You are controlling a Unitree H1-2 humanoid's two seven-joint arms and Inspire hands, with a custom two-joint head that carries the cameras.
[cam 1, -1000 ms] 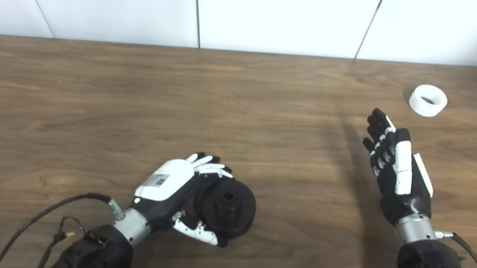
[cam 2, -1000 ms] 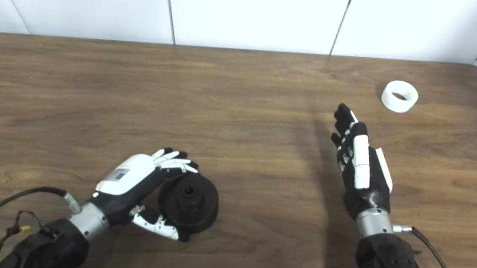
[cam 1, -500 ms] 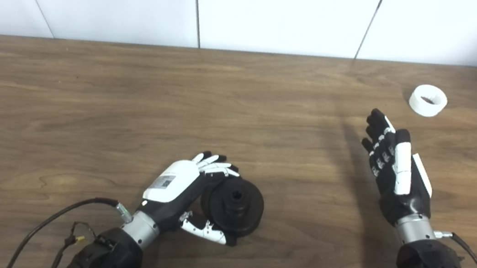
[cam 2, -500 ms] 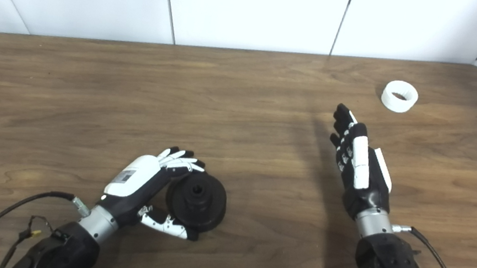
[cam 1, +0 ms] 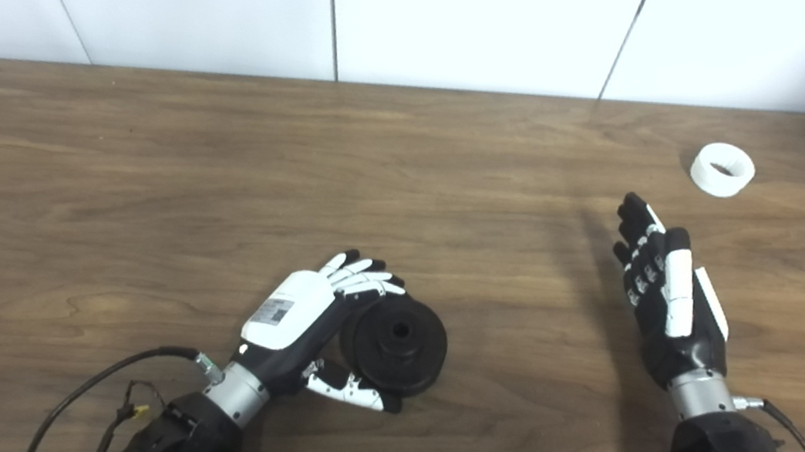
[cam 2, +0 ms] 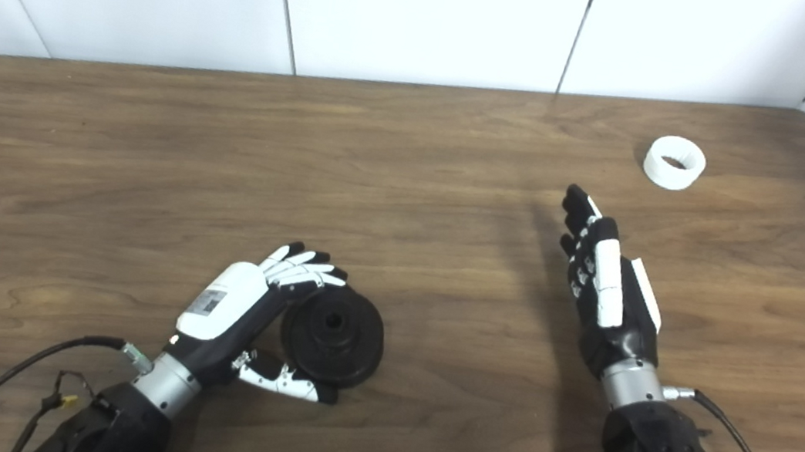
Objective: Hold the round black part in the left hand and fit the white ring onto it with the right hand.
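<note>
meanwhile the left hand (cam 1: 312, 323) has slid, with the round black part (cam 1: 396, 343), a little further toward the table (cam 1: 225, 156) centre than a second ago; over the last half second it has barely shifted, and its fingers now look slightly more spread over the part's far rim, thumb lying along the near rim. it cups the part between fingers and thumb, but the part looks to be resting on the table, so i judge the grasp only half made and the lift not yet begun. the right hand (cam 1: 662, 291) has drawn back a touch toward the robot; it hangs released, fingers straight and together, holding nothing, well apart from the white ring (cam 1: 722, 169). that means the ring step has not started and the right hand is waiting on the left. the black part lies near the front of the table, its flat face and central hub with its hole turned up toward the cameras, tilted slightly away from the left palm, so its axis runs roughly vertical. the ring sits flat near the far right corner, opening upward, axis likewise vertical.
</note>
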